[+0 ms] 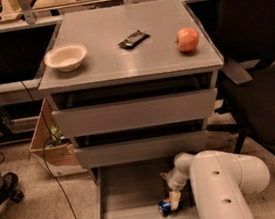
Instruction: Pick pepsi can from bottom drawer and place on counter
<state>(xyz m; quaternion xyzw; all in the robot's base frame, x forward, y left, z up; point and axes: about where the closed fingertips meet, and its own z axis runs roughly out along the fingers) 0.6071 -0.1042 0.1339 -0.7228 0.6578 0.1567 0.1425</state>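
Observation:
The bottom drawer [119, 194] is pulled open below the two shallower closed drawers. The pepsi can [165, 207], small and blue, lies on its side on the drawer floor near the front right. My gripper [173, 202] reaches down into the drawer from my white arm [222, 181], its pale fingers right at the can and touching or nearly touching it. The counter [120, 58] is the flat grey top of the cabinet.
On the counter sit a white bowl [66, 57] at the left, a dark snack bar [133, 39] in the middle and a red apple [187, 39] at the right. A black office chair [264, 79] stands right of the cabinet. A cardboard box [51, 143] sits on the floor at left.

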